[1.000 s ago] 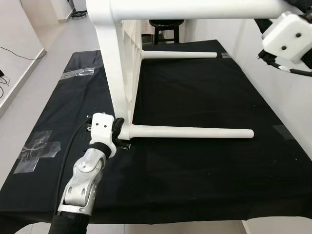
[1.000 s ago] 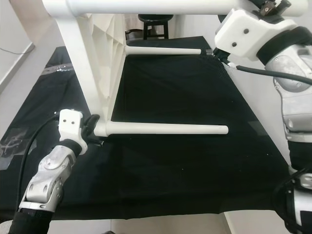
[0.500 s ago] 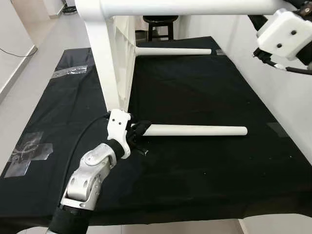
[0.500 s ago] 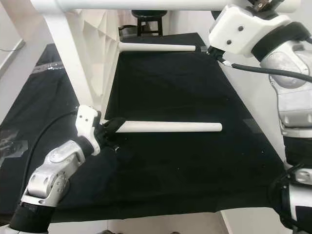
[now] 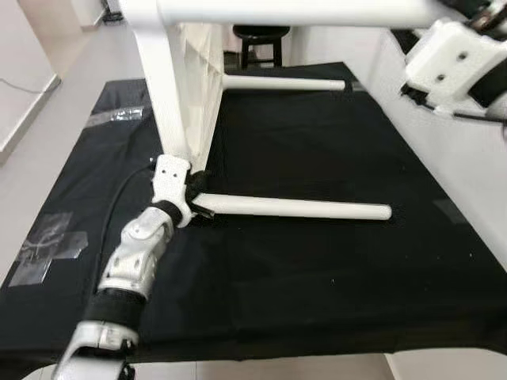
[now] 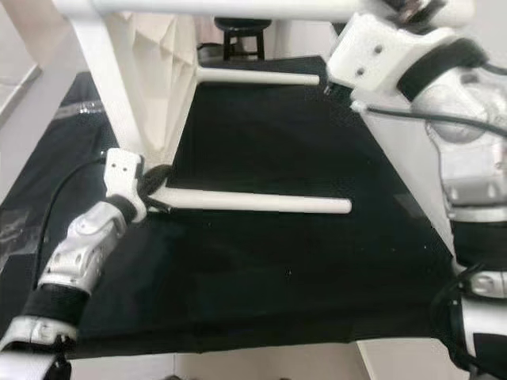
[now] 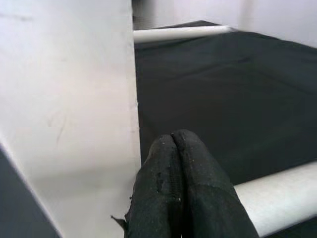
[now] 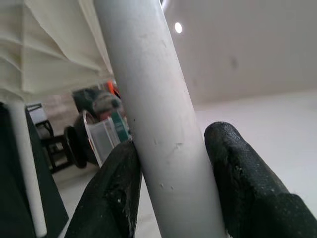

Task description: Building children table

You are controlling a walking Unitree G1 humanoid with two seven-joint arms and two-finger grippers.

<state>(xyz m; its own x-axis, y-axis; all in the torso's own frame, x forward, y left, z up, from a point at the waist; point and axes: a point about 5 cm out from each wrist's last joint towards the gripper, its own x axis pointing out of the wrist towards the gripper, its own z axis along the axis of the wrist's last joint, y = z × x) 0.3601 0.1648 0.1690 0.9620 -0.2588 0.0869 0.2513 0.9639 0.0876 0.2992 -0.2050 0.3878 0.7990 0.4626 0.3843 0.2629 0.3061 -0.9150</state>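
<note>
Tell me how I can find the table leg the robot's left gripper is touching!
Look at the black cloth on the work table, where the white children's table lies on its side. Three round white legs stick out of it. The one you want is the near leg, low by the cloth, with the left gripper shut at its base; the far leg lies beyond, and the top leg is in the right gripper.

Clamped on a thick white round table leg (image 8: pixel 158 124), right end effector (image 8: pixel 173 183), one black padded finger (image 8: pixel 111 193) pressed to each side; ribbed cream panel (image 8: pixel 54 44) just behind.
</note>
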